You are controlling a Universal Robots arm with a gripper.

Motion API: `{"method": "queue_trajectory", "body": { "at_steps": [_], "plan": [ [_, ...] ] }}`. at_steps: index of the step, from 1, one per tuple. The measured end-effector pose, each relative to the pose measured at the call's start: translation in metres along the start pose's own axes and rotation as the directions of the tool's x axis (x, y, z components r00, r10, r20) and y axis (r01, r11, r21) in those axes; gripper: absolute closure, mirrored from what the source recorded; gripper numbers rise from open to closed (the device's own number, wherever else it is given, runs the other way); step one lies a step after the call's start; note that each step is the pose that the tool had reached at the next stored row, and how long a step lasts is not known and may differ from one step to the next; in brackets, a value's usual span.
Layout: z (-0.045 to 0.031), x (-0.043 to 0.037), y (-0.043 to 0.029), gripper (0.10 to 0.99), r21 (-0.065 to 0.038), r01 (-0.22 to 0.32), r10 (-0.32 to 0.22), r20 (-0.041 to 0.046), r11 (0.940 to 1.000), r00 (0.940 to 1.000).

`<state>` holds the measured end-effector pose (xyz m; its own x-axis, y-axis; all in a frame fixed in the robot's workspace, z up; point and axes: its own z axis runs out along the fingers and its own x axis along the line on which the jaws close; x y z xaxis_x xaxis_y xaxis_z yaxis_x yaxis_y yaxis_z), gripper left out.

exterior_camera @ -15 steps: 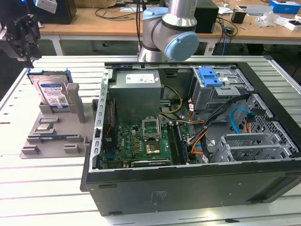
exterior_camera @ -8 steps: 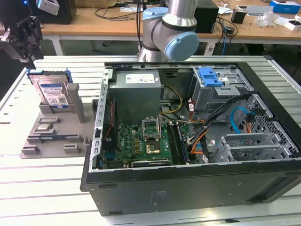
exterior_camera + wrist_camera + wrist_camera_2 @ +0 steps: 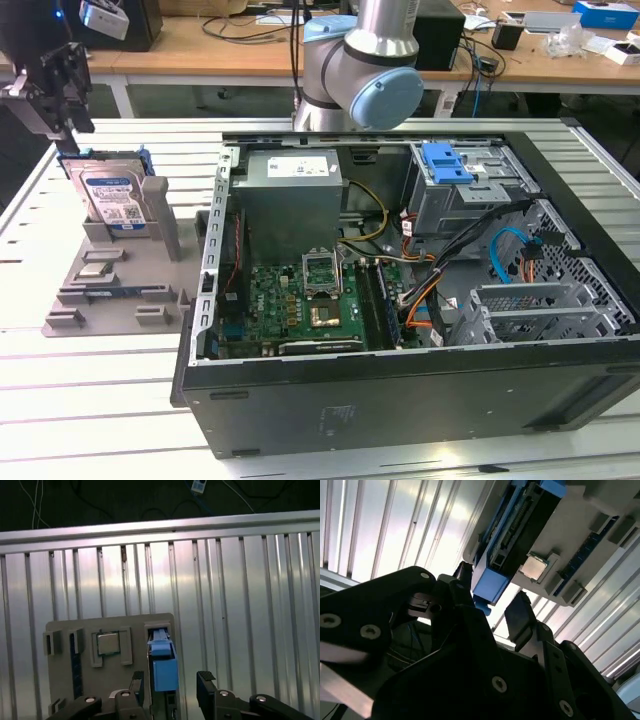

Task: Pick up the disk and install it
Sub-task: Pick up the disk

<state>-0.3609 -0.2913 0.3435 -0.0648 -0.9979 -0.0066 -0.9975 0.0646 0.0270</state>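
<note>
The bench (image 3: pixel 90 390) is a pale metal top of long ribbed slats that fills the lower left and runs along the bottom edge of the exterior view. Two things rest directly on it. At the exterior view's left lies a flat grey holder plate (image 3: pixel 105 300) with raised slots and blocks. Just beside it, filling the centre and right, a black open computer case (image 3: pixel 400 405) lies on its side with its interior facing up.

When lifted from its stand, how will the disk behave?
Likely rigid: the disk is a flat silver slab. Probably heavy for its size. Standing on edge in the grey stand, it may tip if nudged sideways.
</note>
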Motion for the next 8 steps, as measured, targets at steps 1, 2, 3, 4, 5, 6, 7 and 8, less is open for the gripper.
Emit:
{"method": "queue_trajectory", "body": {
  "at_steps": [1,2,3,4,5,6,7,8],
  "plan": [
    [0.0009,0.0001,-0.0001,0.545,0.000,0.009,-0.009,-0.0008,1.0000,1.0000],
    [0.0020,0.0001,-0.0003,0.545,0.000,0.018,-0.018,-0.0020,0.9998,0.9998],
    [0.0032,0.0002,-0.0007,0.545,0.000,0.025,-0.025,-0.0033,0.9997,0.9997],
    [0.0052,0.0003,-0.0017,0.545,-0.001,0.034,-0.034,-0.0052,0.9994,0.9994],
    [0.0069,0.0003,-0.0025,0.545,-0.001,0.039,-0.039,-0.0064,0.9993,0.9992],
    [0.0098,0.0002,-0.0035,0.545,-0.001,0.044,-0.044,-0.0080,0.9990,0.9990],
    [0.0131,0.0002,-0.0042,0.545,-0.001,0.049,-0.049,-0.0091,0.9988,0.9987],
    [0.0160,0.0002,-0.0048,0.545,-0.001,0.054,-0.054,-0.0102,0.9985,0.9985]
  ]
}}
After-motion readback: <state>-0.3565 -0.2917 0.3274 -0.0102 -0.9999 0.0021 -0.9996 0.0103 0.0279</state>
